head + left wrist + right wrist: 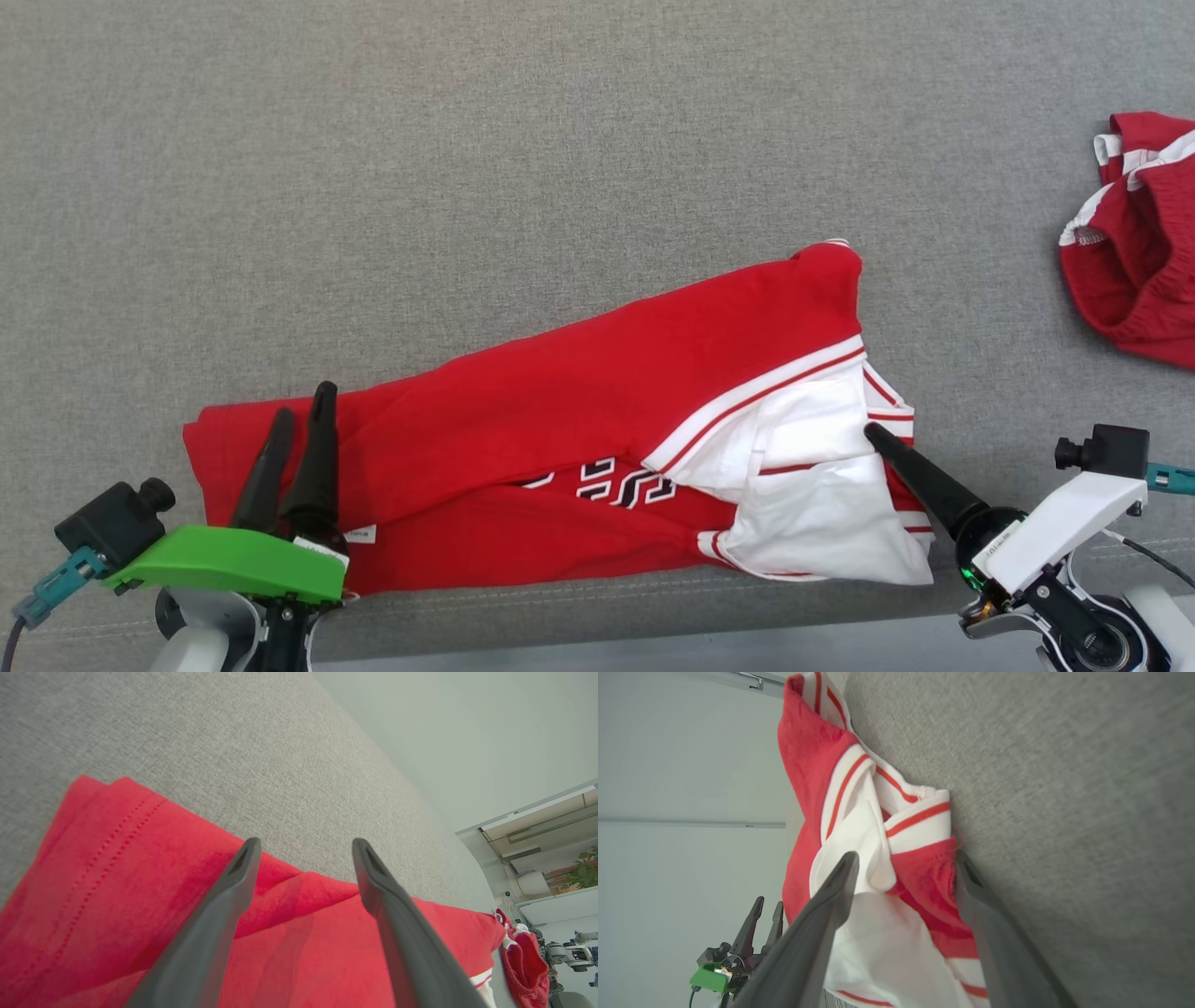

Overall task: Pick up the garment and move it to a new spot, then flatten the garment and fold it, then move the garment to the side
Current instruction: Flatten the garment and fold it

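Grey cushion [560,140] bears garment [579,411]; left gripper [303,401], right gripper [906,858] spread.

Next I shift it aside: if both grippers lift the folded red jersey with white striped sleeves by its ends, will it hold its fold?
Probably not: the red jersey lies in soft creases, so its middle would likely sag. The loose white sleeve at the right gripper may flop open. It looks light, and likely drags on the textured grey surface.

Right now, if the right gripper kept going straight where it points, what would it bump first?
Probably the garment: the open jaws of the right gripper straddle its red-and-white striped edge, though depth is unclear.
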You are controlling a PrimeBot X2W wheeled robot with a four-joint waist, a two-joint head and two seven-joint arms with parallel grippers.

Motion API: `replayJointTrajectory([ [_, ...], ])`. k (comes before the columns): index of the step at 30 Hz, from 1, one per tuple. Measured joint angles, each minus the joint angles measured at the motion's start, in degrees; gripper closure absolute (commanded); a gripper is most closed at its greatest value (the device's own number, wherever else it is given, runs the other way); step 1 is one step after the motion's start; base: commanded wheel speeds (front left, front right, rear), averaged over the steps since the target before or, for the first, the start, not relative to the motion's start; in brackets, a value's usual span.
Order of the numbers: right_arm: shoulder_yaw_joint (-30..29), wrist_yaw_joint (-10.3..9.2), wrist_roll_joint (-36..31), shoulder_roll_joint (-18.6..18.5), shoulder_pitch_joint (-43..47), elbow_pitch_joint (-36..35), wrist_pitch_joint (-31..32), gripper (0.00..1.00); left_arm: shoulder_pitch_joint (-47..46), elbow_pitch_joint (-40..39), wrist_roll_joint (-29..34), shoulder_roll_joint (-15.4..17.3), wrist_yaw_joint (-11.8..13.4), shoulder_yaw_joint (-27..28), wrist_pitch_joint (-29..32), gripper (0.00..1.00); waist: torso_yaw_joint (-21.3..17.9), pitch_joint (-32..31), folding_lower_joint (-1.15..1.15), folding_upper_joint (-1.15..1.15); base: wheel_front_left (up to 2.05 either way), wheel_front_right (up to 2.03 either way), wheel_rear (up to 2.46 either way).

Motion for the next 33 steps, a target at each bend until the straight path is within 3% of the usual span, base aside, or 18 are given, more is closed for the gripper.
replayJointTrajectory([
  [11,1.41,0.99,-0.33,-0.63,-2.92,2.55,1.74,0.00,0.08,-0.34,0.01,-1.16,0.27,-0.80,0.00,0.00,1.38,-0.30,0.00,0.00,0.00,0.00,0.00],
  [13,1.52,1.00,-0.34,-0.65,-3.60,2.86,1.94,0.51,0.08,-0.36,0.00,-1.32,0.42,-0.86,0.00,0.00,1.77,-0.32,0.00,0.00,0.00,0.00,0.00],
  [14,1.69,1.00,-0.55,-0.73,-4.00,3.14,1.96,0.58,0.08,-0.36,0.01,-1.35,0.49,-0.88,0.00,0.00,1.95,-0.33,0.00,0.00,0.00,0.00,0.00],
  [15,2.01,1.00,-0.98,-0.88,-4.45,3.43,2.07,0.84,0.12,-0.38,0.00,-1.36,0.51,-0.77,0.00,0.00,2.13,-0.34,0.00,0.00,0.00,0.00,0.00],
  [16,2.24,1.00,-1.30,-0.94,-4.92,3.72,2.21,1.00,0.13,-0.40,0.01,-1.36,0.51,-0.65,-0.01,0.00,2.24,-0.35,0.00,0.00,0.00,0.00,0.00],
  [22,2.78,0.99,-3.26,-0.99,-6.55,5.30,2.08,1.00,0.16,-0.59,0.01,-1.46,0.53,-0.60,0.00,0.00,2.58,-0.38,0.00,0.00,0.00,0.00,0.00],
  [23,2.77,1.00,-3.69,-1.05,-6.68,5.56,1.86,0.91,0.18,-0.63,0.01,-1.48,0.53,-0.60,0.00,0.00,2.61,-0.40,0.00,0.00,0.00,0.00,0.00],
  [24,2.77,1.00,-4.20,-1.16,-6.78,5.84,1.54,0.54,0.18,-0.69,0.01,-1.53,0.54,-0.60,0.00,0.00,2.62,-0.40,0.00,0.00,0.00,0.00,0.00],
  [25,2.75,1.01,-4.76,-1.35,-6.92,6.11,1.25,0.00,0.19,-0.76,0.01,-1.58,0.54,-0.60,0.00,0.00,2.62,-0.38,0.00,0.00,0.00,0.00,0.00],
  [33,0.58,1.92,-7.45,-2.15,-7.83,5.91,-3.15,0.00,0.51,-1.33,0.01,-1.80,0.58,0.30,-0.02,0.00,1.98,-0.13,0.00,0.00,0.00,0.00,0.00],
])
